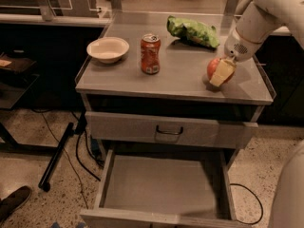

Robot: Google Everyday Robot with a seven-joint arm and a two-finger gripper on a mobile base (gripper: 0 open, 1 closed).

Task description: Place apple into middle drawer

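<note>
Your gripper point(222, 73) is at the apple point(213, 67) on the cabinet point(183, 68); its hold I cannot tell. The middle drawer point(159, 184) lies open for it

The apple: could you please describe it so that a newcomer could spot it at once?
Find the grey cabinet top above the open drawer, then its right front corner. There the apple sits, with the gripper at it. It is round and red-orange, squatter than the red soda can and unlike the green bag behind it.
</note>
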